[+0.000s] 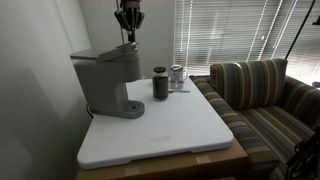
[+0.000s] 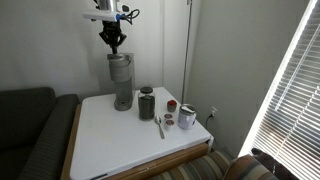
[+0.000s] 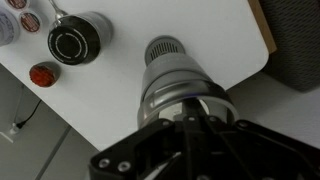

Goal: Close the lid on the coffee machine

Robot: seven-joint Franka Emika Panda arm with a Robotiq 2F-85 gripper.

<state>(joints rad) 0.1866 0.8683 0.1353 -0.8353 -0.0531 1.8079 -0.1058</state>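
the gripper hung over the machine, which stood at the back of a white table close to the wall. in both exterior views we saw its fingers drawn together to a point, holding nothing. the lid was partly raised on the machine's head, directly under the gripper. we could not tell whether the fingertips touched it or stopped just short.

in an exterior view the gripper stood upright above the machine. a dark cup stood just beside the machine. a spoon, three red caps and a small jar lay farther along the table.

the wrist view looked straight down. the gripper's dark body filled the lower part of it and the machine sat beneath. the cup showed from above near the top corner, with one red cap near it. the fingers were too blurred there for us to read their state.

a striped couch stood against the table's right side, and blinds covered the window behind it.
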